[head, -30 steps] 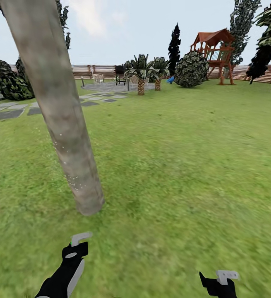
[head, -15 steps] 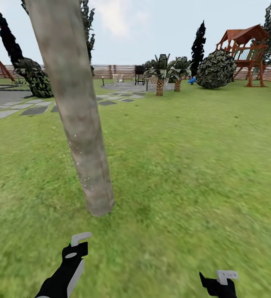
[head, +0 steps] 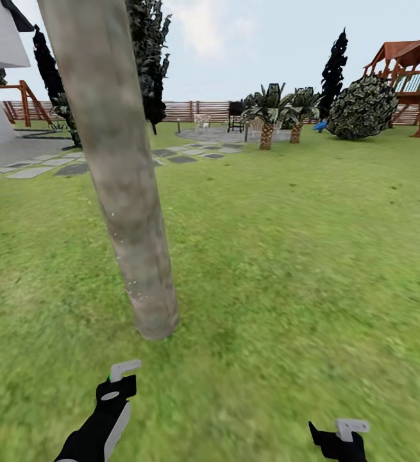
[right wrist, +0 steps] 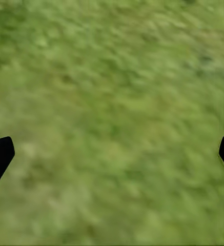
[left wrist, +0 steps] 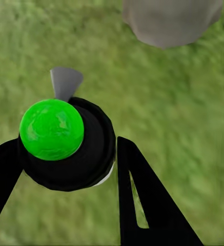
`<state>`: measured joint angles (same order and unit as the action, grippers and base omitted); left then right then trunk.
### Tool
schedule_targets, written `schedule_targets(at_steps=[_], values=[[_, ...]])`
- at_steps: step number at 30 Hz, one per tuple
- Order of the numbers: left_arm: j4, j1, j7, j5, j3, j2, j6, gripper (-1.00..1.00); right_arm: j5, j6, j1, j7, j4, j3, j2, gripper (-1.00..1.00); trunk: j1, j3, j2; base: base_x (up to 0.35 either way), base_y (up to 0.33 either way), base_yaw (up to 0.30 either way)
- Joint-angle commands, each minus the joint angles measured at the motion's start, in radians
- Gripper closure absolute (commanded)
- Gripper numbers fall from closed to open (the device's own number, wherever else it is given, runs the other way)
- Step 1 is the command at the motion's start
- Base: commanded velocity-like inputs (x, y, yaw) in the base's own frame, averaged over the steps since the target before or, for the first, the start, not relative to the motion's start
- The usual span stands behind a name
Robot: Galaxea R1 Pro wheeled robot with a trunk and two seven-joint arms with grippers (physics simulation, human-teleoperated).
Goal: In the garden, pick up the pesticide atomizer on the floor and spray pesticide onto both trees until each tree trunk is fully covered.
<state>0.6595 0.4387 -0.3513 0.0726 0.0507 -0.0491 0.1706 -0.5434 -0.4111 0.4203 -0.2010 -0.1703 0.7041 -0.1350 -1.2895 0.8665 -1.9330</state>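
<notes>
the left gripper (left wrist: 65,169) clamps the black, green-capped pesticide atomizer (left wrist: 65,143); the right gripper (right wrist: 112,154) is spread wide over grass. just ahead stands the mottled grey-beige tree trunk (head: 123,186), flecked with white pesticide specks (head: 133,282); far beyond are short scaly palms (head: 267,119) and a brown slat fence (head: 197,110).

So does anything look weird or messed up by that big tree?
Nothing looks broken or spilled. The tree trunk leans in the head view, likely just the camera's angle, and carries a few tiny white specks low down. The left gripper holds the atomizer with its green cap; the right gripper hangs open over grass.
</notes>
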Motion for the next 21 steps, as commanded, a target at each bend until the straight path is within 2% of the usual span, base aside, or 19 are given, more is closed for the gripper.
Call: schedule_targets(at_steps=[1, 11, 21], values=[[0.000, 0.000, 0.000, 0.000, 0.000, 0.000, 0.000, 1.00, 0.000, 0.000, 0.000, 0.000, 0.000, 0.000, 0.000, -1.00, 0.000, 0.000, 0.000, 0.157, -0.241, 0.000], [0.001, 0.000, 0.000, 0.000, 0.000, 0.000, 0.000, 1.00, 0.000, 0.000, 0.000, 0.000, 0.000, 0.000, 0.000, -1.00, 0.000, 0.000, 0.000, 0.155, -0.241, 0.015], [0.004, 0.000, 0.001, 0.000, 0.000, 0.001, 0.000, 1.00, 0.000, 0.000, 0.000, 0.000, 0.000, 0.000, 0.000, -1.00, 0.000, 0.000, 0.000, 0.134, -0.246, 0.239]])
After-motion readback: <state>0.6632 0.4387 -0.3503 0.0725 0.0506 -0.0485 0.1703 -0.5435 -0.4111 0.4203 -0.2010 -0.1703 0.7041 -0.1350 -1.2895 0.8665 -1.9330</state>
